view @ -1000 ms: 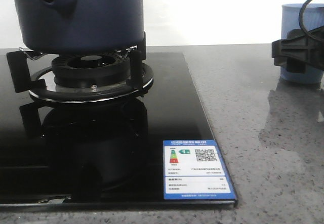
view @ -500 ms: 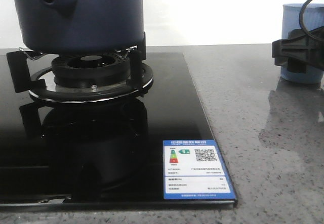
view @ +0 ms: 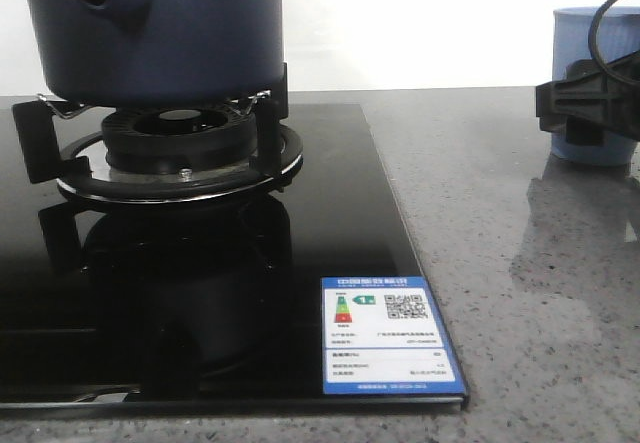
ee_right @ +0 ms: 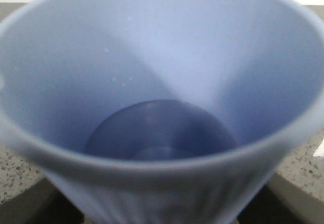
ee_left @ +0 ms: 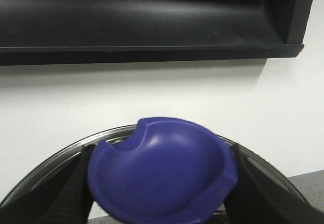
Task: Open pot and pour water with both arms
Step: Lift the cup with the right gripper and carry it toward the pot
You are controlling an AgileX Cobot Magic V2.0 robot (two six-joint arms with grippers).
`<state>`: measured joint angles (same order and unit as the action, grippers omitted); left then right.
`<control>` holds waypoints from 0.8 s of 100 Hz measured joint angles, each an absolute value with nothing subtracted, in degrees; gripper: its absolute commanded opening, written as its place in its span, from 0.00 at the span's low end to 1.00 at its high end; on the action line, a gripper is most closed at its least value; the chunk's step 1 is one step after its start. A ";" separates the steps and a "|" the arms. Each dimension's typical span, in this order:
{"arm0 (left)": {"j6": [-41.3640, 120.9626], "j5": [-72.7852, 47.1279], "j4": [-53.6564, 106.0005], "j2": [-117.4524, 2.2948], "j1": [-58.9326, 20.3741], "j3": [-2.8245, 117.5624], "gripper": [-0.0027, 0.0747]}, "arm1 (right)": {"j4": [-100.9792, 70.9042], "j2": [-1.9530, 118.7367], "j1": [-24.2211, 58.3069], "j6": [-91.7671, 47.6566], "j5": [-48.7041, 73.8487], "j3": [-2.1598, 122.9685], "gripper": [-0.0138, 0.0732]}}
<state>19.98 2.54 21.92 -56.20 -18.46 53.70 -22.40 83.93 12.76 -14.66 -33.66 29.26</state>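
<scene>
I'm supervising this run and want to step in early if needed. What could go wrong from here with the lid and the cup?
1. The left gripper holds the lid only by its smooth purple knob; the lid could probably slip or swing.
2. The right gripper clamps the light-blue cup, which stands on the counter well apart from the pot; carrying it across may spill.
3. The pot sits on the raised burner grate; a bump could shift it.

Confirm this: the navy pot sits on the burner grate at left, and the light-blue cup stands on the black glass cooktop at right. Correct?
Not quite. The front view shows the cup standing on the grey speckled countertop, beyond the cooktop's right edge. The pot does sit on the burner grate at left.
</scene>
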 measured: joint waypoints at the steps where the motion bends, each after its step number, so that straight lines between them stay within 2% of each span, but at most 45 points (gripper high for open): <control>1: 19.98 2.54 21.92 -56.20 -18.46 53.70 0.49 | -22.40 83.93 12.76 -14.66 -33.66 29.26 0.60; 54: 19.98 2.54 21.92 -56.20 -18.46 53.70 0.49 | -17.09 79.72 12.76 -14.66 -32.18 29.26 0.60; 80: 19.98 2.54 21.92 -56.20 -18.46 53.70 0.49 | -7.40 74.25 12.76 -14.66 -17.29 35.75 0.60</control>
